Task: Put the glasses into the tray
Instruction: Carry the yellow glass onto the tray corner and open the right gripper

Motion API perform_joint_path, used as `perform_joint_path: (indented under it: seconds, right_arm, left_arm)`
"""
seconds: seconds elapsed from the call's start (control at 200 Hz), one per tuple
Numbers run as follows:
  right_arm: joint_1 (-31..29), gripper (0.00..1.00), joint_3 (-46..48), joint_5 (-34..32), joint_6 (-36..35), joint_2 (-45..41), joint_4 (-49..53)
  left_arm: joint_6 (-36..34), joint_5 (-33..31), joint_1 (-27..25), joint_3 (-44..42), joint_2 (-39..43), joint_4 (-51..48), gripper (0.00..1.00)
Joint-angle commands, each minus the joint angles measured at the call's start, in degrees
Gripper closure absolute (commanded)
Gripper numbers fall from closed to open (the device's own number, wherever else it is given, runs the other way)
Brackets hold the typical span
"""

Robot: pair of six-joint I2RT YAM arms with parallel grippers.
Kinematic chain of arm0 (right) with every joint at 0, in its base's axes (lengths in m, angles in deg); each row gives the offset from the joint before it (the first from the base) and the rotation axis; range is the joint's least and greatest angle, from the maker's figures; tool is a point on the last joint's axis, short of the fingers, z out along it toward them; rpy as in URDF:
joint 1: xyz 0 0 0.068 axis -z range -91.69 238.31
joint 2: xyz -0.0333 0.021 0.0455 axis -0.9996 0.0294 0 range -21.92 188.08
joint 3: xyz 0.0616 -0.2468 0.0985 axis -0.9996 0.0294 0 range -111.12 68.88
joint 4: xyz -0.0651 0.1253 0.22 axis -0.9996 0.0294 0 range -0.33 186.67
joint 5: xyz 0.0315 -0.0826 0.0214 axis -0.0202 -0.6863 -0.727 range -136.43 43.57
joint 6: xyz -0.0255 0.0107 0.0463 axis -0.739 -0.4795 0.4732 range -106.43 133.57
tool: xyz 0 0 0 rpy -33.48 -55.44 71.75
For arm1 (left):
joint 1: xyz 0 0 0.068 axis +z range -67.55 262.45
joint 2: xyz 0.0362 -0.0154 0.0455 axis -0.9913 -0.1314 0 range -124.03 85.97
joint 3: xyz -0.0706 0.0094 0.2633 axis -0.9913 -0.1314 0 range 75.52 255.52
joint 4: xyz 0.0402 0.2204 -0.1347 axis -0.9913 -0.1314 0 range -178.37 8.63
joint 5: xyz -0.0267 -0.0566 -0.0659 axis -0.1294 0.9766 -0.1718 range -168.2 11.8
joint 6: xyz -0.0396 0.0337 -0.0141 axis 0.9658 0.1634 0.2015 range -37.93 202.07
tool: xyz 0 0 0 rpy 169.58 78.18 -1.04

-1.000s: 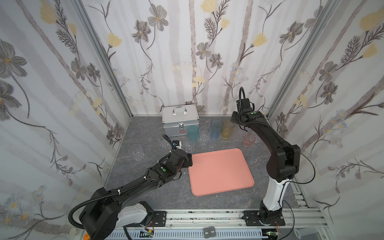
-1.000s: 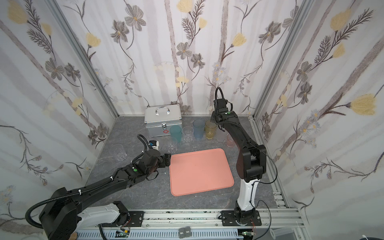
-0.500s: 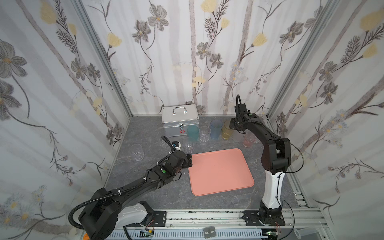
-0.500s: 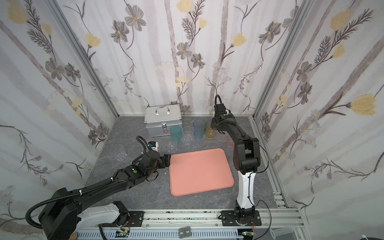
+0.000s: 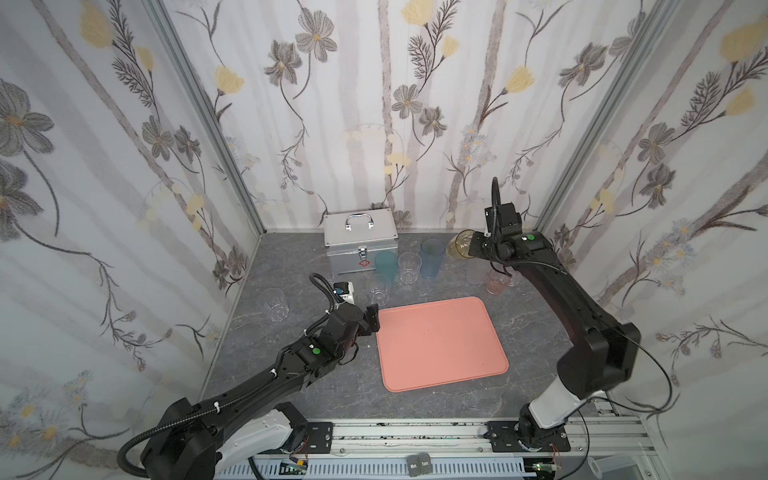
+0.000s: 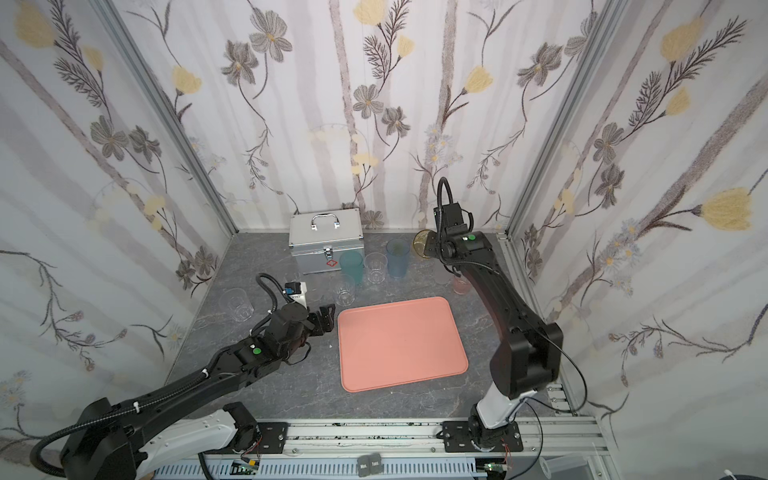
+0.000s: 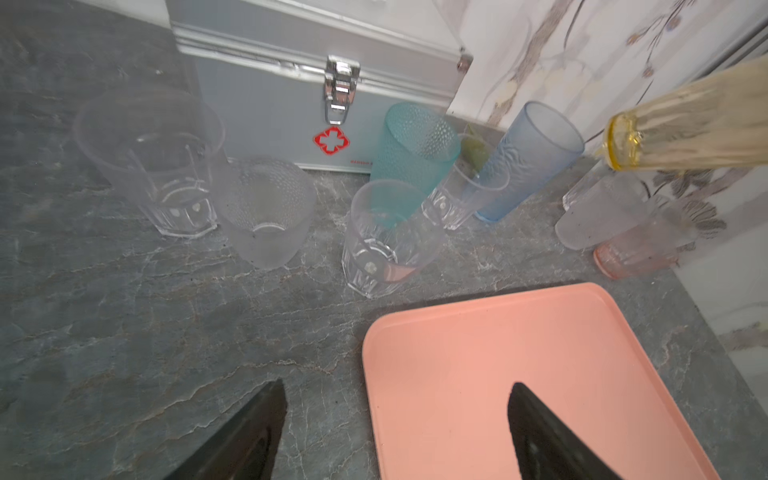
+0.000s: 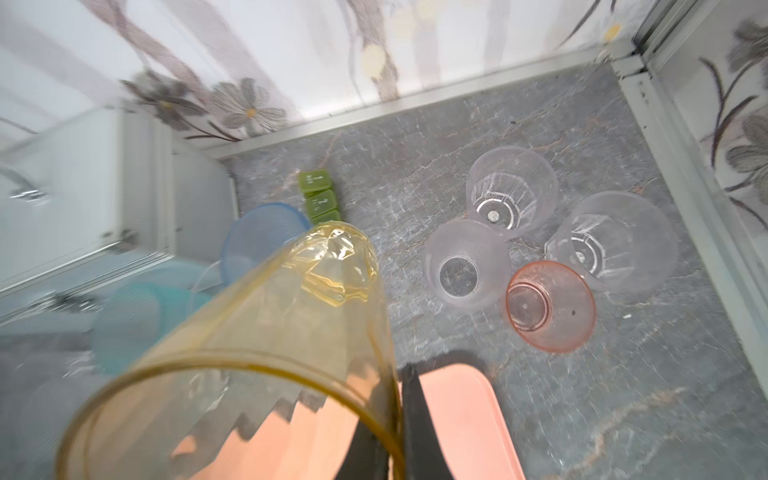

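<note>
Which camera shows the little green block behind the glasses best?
The right wrist view: the green block shows plainly, with numbered segments. The left wrist view shows only a green sliver beside the teal glass. In both top views I cannot make it out.

You're in a robot lab test booth, floral-print wall panels [image 5: 374,104] on aluminium posts [image 5: 210,120], grey marble-look tabletop [image 5: 291,257], two arm bases [image 5: 525,434] bolted to a slotted rail [image 5: 415,432] along its near edge
</note>
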Motion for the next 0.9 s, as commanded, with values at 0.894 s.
perform_joint_path:
  seconds: [0.894]
  right_arm:
    - [-27.86,1.0,-13.85,5.3,-2.63,26.0,18.4]
  left_arm:
    - [5.02,-3.67,0.36,-9.09,0.99,2.32,0.21]
